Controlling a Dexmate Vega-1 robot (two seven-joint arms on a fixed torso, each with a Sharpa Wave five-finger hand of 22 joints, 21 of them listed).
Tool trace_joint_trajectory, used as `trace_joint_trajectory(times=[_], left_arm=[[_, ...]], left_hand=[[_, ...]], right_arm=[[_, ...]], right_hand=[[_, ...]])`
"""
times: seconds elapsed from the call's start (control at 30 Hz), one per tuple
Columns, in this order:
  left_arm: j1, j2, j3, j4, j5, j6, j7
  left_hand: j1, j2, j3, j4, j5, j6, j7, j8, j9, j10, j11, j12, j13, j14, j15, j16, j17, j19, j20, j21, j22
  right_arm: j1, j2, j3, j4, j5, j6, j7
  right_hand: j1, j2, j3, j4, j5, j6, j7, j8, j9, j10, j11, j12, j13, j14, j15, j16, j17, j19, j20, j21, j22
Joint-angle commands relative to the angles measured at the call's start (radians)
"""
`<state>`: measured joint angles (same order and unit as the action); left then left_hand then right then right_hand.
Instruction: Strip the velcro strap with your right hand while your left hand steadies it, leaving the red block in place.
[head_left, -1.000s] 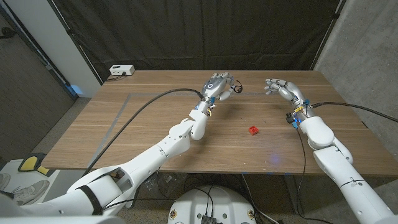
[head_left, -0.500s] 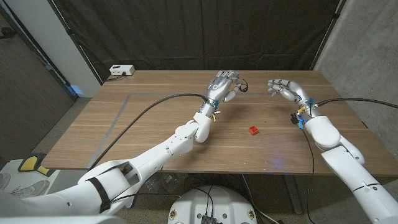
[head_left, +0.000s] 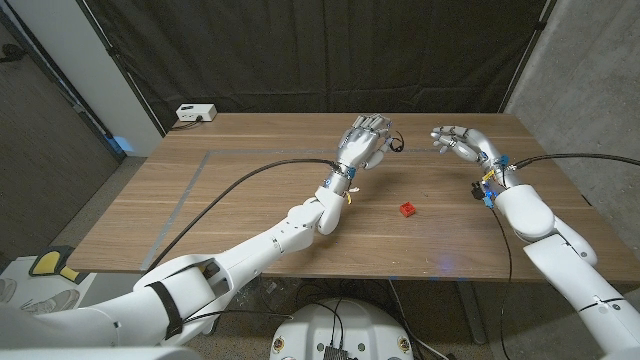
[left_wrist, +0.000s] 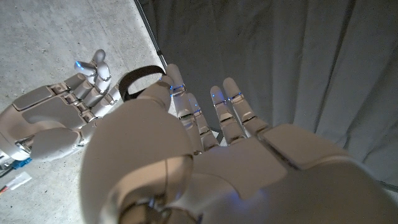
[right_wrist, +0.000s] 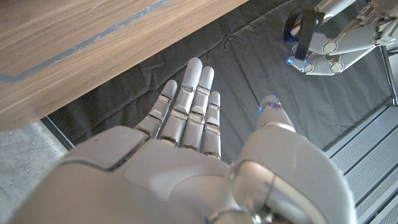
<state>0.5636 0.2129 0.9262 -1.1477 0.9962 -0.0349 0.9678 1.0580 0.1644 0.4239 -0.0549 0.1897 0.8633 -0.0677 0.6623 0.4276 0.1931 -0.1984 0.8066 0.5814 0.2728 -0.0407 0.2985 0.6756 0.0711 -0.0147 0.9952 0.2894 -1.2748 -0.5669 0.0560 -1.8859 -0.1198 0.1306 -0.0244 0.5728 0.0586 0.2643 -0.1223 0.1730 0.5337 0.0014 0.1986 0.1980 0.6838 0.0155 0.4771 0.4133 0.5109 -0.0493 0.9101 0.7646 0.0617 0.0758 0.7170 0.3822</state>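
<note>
My left hand (head_left: 365, 143) is raised over the far middle of the table and pinches a small black velcro strap (head_left: 393, 143) that sticks out toward the right. In the left wrist view the strap (left_wrist: 140, 81) forms a dark loop at my left hand's (left_wrist: 205, 162) fingertips. My right hand (head_left: 460, 143) hovers a short way to the right of the strap, fingers spread, holding nothing and apart from it. It also shows in the left wrist view (left_wrist: 56, 118). The red block (head_left: 407, 210) lies alone on the table (head_left: 250, 190), nearer than both hands.
A white box (head_left: 196, 113) sits at the table's back left corner. A pale tape line (head_left: 195, 185) runs across the left part of the tabletop. Black cables trail along both arms. A dark curtain (head_left: 300, 50) hangs behind the table.
My left hand has moved right with the strap, closing the gap to my right hand. The right hand has shifted slightly. The red block has stayed put.
</note>
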Motion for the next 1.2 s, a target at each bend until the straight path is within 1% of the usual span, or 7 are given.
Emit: trace_joint_trajectory(times=[0.03, 0.3, 0.37, 0.57, 0.8, 0.93, 1.2], left_arm=[[-0.001, -0.006, 0.011, 0.006, -0.005, 0.001, 0.013], [0.028, -0.042, -0.008, 0.008, -0.018, 0.063, 0.058], [0.027, -0.045, -0.005, 0.014, -0.014, 0.071, 0.071], [0.026, -0.064, -0.001, 0.044, -0.014, 0.081, 0.14], [0.03, -0.067, -0.011, 0.043, -0.032, 0.051, 0.147], [0.026, -0.066, -0.01, 0.045, -0.048, 0.028, 0.146], [0.026, -0.066, -0.01, 0.043, -0.058, 0.035, 0.139]], left_hand=[[-0.034, -0.024, 0.0, 0.009, 0.002, 0.076, -0.092, 0.002, -0.006, -0.067, 0.027, -0.078, -0.055, -0.058, -0.074, -0.057, -0.052, -0.049, 0.03, 0.028, 0.002], [-0.087, -0.016, 0.002, 0.048, 0.003, 0.053, -0.145, -0.013, -0.034, 0.033, 0.019, -0.119, -0.142, -0.016, -0.061, -0.072, -0.127, -0.134, 0.227, 0.011, -0.08], [-0.101, 0.0, 0.003, 0.068, 0.008, 0.033, -0.147, -0.011, -0.027, 0.044, 0.0, -0.084, -0.107, 0.04, -0.088, -0.05, -0.114, -0.145, 0.227, -0.008, -0.099], [-0.042, 0.025, -0.151, 0.05, 0.027, 0.011, -0.147, 0.008, -0.012, 0.093, -0.011, 0.34, 0.444, 0.008, -0.147, 0.383, 0.438, -0.159, 0.185, 0.038, -0.049], [0.005, 0.025, -0.176, 0.042, 0.029, 0.024, -0.144, -0.003, -0.01, 0.467, -0.01, 0.527, 0.517, 0.273, -0.173, 0.668, 0.512, -0.095, 0.098, 0.339, 0.124], [0.008, 0.005, -0.184, 0.044, 0.025, 0.04, -0.143, -0.024, -0.02, 0.555, -0.008, 0.653, 0.647, 0.362, -0.173, 0.811, 0.56, -0.08, 0.062, 0.542, 0.273], [0.004, 0.001, -0.17, 0.055, 0.027, 0.035, -0.137, -0.036, -0.023, 0.676, -0.015, 0.762, 0.657, 0.396, -0.171, 0.892, 0.56, -0.046, 0.049, 0.566, 0.299]], right_arm=[[-0.021, -0.038, 0.026, -0.107, 0.057, -0.151, 0.125], [-0.021, -0.02, 0.035, -0.09, 0.051, -0.097, 0.127], [-0.021, -0.018, 0.037, -0.085, 0.059, -0.086, 0.131], [-0.028, -0.014, 0.041, -0.089, 0.049, -0.085, 0.123], [-0.027, -0.013, 0.042, -0.094, 0.043, -0.092, 0.125], [-0.024, -0.011, 0.041, -0.084, 0.05, -0.073, 0.127], [-0.009, -0.023, 0.042, -0.06, 0.104, -0.034, 0.179]], right_hand=[[-0.008, 0.001, -0.015, 0.0, 0.006, 0.015, -0.015, 0.002, 0.006, -0.046, -0.004, 0.013, 0.028, -0.058, -0.063, 0.003, 0.013, -0.062, 0.019, -0.01, 0.013], [-0.001, 0.011, -0.02, -0.003, 0.007, 0.001, -0.016, -0.004, 0.006, -0.064, 0.001, 0.025, 0.045, -0.07, -0.069, 0.01, 0.014, -0.061, 0.01, 0.001, 0.02], [-0.002, 0.011, -0.022, -0.003, 0.007, 0.002, -0.015, -0.004, 0.006, -0.065, -0.002, 0.029, 0.048, -0.069, -0.07, 0.012, 0.014, -0.057, 0.011, 0.003, 0.021], [-0.007, 0.012, -0.028, 0.0, 0.006, -0.002, -0.013, -0.006, 0.006, -0.065, 0.003, 0.037, 0.056, -0.069, -0.069, 0.018, 0.014, -0.056, 0.011, 0.009, 0.024], [-0.016, 0.012, -0.038, 0.005, 0.005, 0.001, -0.009, -0.004, 0.006, -0.059, 0.003, 0.051, 0.064, -0.064, -0.071, 0.027, 0.014, -0.058, 0.014, 0.014, 0.027], [-0.02, 0.013, -0.043, 0.006, 0.005, 0.008, -0.004, -0.002, 0.006, -0.055, 0.004, 0.06, 0.071, -0.058, -0.072, 0.034, 0.014, -0.055, 0.012, 0.019, 0.03], [-0.022, 0.017, -0.049, 0.006, 0.006, 0.024, -0.007, 0.003, 0.006, -0.05, 0.0, 0.076, 0.082, -0.056, -0.072, 0.044, 0.017, -0.054, 0.013, 0.025, 0.033]])
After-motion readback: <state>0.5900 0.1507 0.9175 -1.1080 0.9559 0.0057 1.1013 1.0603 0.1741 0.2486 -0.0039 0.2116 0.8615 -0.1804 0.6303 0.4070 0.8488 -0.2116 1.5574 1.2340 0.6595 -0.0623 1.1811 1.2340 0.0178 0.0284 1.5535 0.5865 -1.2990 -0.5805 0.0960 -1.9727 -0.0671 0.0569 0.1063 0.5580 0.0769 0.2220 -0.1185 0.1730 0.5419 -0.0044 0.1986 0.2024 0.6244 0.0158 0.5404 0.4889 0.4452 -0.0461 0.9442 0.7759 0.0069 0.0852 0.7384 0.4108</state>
